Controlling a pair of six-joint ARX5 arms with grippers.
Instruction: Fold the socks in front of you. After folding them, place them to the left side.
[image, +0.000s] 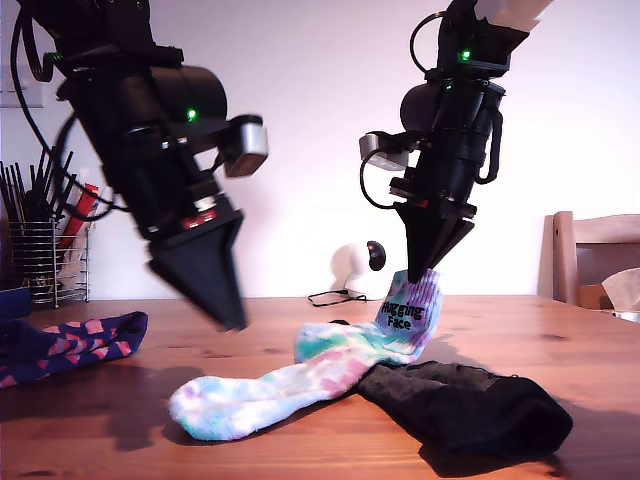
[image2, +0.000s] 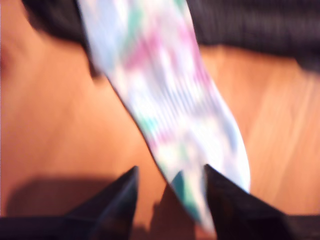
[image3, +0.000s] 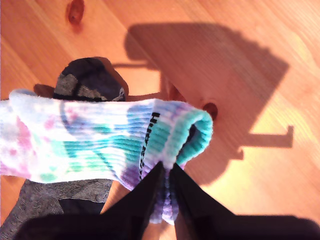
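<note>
Three socks: tie-dye sock (image: 300, 385), black sock (image: 470, 405), navy-pink sock (image: 75, 345).

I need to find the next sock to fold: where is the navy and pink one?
The navy and pink sock lies flat on the wooden table at the exterior view's far left, below the wire utensil rack, apart from the tie-dye sock.

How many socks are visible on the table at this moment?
3. The tie-dye sock lies mid-table, its cuff pinched by my second gripper. The black sock lies partly under it, toward the exterior view's right. The navy-and-pink sock lies at that view's left. More could be hidden.
</note>
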